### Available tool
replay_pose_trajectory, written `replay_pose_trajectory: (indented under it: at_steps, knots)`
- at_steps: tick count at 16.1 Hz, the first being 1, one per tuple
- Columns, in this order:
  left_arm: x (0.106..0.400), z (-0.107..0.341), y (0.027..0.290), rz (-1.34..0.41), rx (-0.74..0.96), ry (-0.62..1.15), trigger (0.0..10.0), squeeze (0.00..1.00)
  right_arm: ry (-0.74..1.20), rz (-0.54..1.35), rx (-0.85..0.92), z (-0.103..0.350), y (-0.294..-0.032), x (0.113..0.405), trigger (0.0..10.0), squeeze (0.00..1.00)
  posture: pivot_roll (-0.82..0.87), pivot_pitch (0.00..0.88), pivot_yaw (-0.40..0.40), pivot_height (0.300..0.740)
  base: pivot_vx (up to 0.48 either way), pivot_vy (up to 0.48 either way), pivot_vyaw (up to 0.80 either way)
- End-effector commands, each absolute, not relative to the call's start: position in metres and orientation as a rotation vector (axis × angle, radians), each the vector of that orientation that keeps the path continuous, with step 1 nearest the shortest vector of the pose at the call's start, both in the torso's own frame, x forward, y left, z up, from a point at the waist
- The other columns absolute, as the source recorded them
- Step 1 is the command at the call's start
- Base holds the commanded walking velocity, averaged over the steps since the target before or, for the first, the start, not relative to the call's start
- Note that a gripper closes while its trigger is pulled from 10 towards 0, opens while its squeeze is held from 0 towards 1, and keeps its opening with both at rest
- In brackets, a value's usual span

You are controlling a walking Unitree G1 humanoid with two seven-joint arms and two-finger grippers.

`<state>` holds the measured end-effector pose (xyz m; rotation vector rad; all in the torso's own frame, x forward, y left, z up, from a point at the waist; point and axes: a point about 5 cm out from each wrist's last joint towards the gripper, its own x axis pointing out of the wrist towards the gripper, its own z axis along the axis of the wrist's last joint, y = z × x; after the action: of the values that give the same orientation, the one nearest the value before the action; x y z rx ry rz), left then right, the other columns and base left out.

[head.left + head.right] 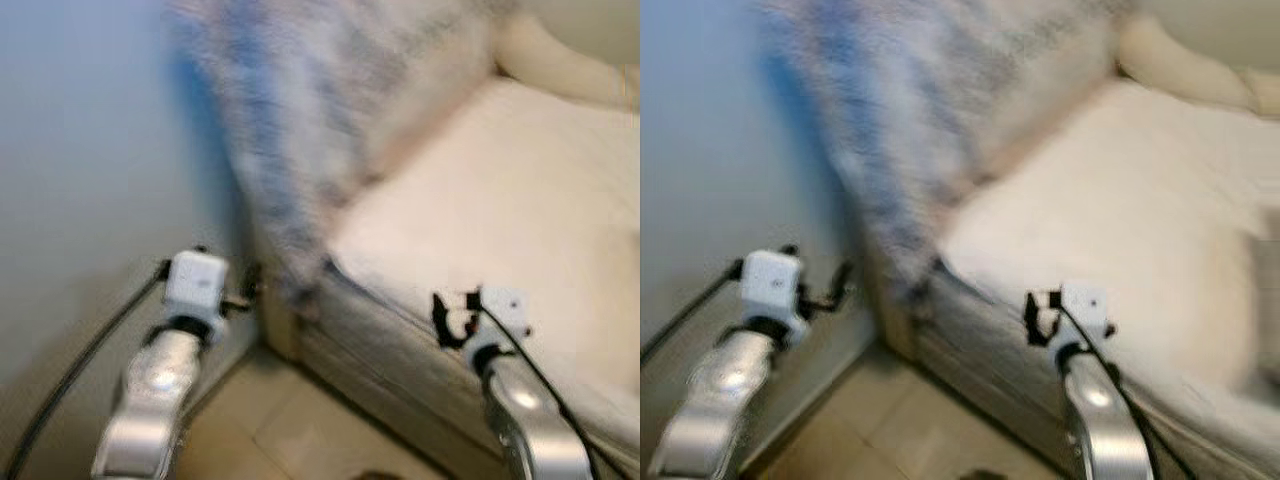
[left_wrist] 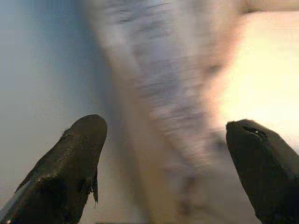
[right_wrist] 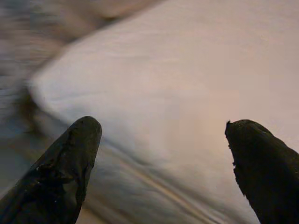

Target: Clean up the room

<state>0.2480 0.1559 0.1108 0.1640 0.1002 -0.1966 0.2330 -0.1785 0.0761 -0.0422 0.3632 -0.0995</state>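
Left eye view, blurred by motion, shows a bed (image 1: 500,200) taking up most of the scene, its broad mattress pale and its front edge running down toward the robot's right. At the bed's end nearest the wall (image 1: 80,150), a grey and white blanket (image 1: 300,120) hangs draped and reaches down to the bed's front corner. The pale blue wall stands just beside that end of the bed, and beige floor (image 1: 300,430) lies below the bed's front. The left gripper (image 2: 163,163) is raised near the draped blanket, its 2 black fingers (image 2: 70,163) spread wide with nothing between them. The right gripper (image 3: 159,163) hovers over the bed's edge, its 2 fingers likewise wide apart and empty.
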Motion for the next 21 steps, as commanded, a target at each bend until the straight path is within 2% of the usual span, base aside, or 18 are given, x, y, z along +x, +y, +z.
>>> replay_pose_trajectory:
  at_steps: [1,2,3,4,7,9,14,21]
  knots:
    - [0.2494,0.1128,0.1598,-0.185,0.182,0.09,10.0,0.46,0.352,-0.114,-0.043,0.0785,-0.1793,0.2333,10.0,1.0,-0.08,0.0,-0.003,0.74,0.0,-0.375,-0.78]
    - [0.2499,0.1128,0.16,-0.184,0.181,0.089,10.0,0.46,0.346,-0.11,-0.046,0.0795,-0.179,0.2342,10.0,0.75,-0.08,0.0,-0.003,0.74,0.0,-0.371,-0.43]
    - [0.2504,0.1128,0.16,-0.181,0.179,0.088,10.0,0.46,0.342,-0.106,-0.053,0.0803,-0.1786,0.235,10.0,0.33,-0.08,0.0,-0.005,0.74,0.0,-0.371,0.0]
    - [0.2504,0.1128,0.1599,-0.181,0.179,0.088,10.0,0.46,0.342,-0.106,-0.053,0.0802,-0.1786,0.2351,10.0,0.0,-0.08,0.0,-0.005,0.74,0.0,-0.375,0.0]
    - [0.251,0.1144,0.1591,-0.175,0.173,0.073,10.0,0.45,0.338,-0.108,-0.056,0.0809,-0.1784,0.2362,10.0,0.0,-0.08,0.0,-0.005,0.74,0.0,-0.336,0.0]
    - [0.2523,0.1153,0.1609,-0.144,0.152,0.071,10.0,0.42,0.336,-0.111,-0.058,0.081,-0.1788,0.2364,10.0,0.0,-0.08,0.0,-0.006,0.74,0.0,0.0,0.0]
    - [0.2528,0.1193,0.1615,-0.167,0.122,0.042,10.0,0.47,0.333,-0.117,-0.048,0.0829,-0.1789,0.2379,10.0,0.0,-0.08,0.0,-0.012,0.74,0.132,0.0,0.0]
    - [0.2518,0.1165,0.1551,-0.216,0.102,0.049,10.0,0.48,0.324,-0.128,-0.045,0.0838,-0.1804,0.2381,10.0,0.0,-0.09,0.0,-0.018,0.74,0.368,0.0,-0.72]
